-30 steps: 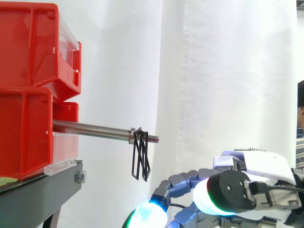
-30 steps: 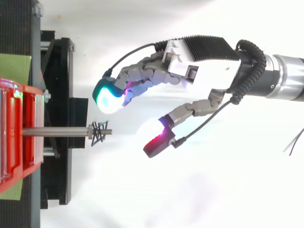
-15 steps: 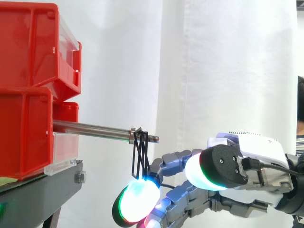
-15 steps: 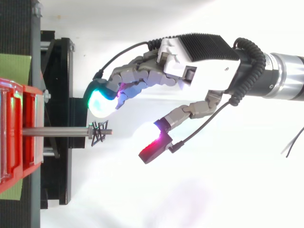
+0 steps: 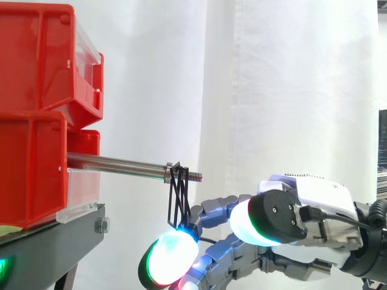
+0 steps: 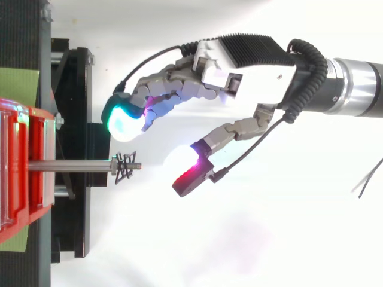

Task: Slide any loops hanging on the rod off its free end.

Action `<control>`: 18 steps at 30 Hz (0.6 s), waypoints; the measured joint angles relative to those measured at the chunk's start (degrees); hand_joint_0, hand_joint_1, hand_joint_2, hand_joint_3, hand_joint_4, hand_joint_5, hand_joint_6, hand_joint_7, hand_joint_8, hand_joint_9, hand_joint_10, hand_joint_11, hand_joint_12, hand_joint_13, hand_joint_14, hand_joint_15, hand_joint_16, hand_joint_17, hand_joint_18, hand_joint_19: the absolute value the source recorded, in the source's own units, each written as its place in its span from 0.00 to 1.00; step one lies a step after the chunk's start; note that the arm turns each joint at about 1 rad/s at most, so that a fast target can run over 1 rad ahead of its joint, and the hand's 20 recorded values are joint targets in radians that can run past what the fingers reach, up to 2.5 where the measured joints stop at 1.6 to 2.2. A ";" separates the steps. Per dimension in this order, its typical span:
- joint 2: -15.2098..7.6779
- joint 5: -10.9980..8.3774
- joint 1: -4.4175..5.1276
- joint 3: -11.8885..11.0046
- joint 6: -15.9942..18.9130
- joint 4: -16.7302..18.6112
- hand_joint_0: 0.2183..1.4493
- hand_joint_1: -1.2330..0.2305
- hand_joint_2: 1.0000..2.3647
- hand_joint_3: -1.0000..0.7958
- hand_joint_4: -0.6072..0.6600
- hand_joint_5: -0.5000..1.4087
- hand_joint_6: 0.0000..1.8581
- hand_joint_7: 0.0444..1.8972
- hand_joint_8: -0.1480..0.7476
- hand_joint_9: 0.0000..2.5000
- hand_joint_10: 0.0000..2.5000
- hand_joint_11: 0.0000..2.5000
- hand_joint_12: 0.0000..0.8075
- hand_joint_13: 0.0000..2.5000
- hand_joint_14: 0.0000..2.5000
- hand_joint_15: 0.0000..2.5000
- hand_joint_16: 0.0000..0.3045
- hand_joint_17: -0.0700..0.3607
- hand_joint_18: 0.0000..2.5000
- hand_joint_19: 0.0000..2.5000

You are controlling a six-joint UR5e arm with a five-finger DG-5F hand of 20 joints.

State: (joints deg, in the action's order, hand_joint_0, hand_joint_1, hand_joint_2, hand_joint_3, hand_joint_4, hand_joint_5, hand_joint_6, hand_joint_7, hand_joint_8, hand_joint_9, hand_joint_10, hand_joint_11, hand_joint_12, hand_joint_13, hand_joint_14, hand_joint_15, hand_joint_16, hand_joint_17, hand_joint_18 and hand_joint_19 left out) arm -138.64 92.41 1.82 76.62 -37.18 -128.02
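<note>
One smooth metal rod (image 5: 115, 163) with a threaded tip projects from two stacked red plastic bins (image 5: 36, 60). Thin black angular loops (image 5: 179, 202), number unclear, hang just behind that tip. The hand (image 6: 251, 66) holds nothing; its fingers (image 6: 122, 122) are loosely spread, beside the loops

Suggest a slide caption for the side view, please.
Open hand poised just below black loops hanging near the free end of the steel rod.

You have bright, even light: around the hand (image 6: 251, 66) the top view burns out to white glare, its pads (image 5: 172, 257) bloom, and the curtain (image 5: 290, 90) behind it carries faint fold shadows.
</note>
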 measured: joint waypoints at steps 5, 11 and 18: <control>-0.11 1.86 -0.42 -1.54 0.25 -0.54 0.27 0.46 0.00 0.31 0.73 0.18 0.27 0.44 0.52 0.35 0.00 0.13 0.47 0.30 0.00 0.11 0.16 0.42 0.27 0.18; -0.13 2.20 -0.32 -2.39 0.19 -0.76 0.27 0.46 0.00 0.31 0.73 0.18 0.27 0.45 0.52 0.35 0.00 0.13 0.47 0.30 0.00 0.11 0.16 0.42 0.27 0.18; -0.14 1.97 0.14 -2.50 0.23 -0.71 0.28 0.46 0.00 0.31 0.73 0.18 0.27 0.45 0.52 0.36 0.00 0.13 0.47 0.30 0.00 0.11 0.16 0.42 0.27 0.18</control>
State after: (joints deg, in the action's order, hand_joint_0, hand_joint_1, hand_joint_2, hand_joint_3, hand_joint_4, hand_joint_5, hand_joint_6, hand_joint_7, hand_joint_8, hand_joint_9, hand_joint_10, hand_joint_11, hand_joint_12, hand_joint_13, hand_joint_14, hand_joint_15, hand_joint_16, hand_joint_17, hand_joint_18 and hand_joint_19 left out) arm -138.78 94.38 1.96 74.12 -36.95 -128.74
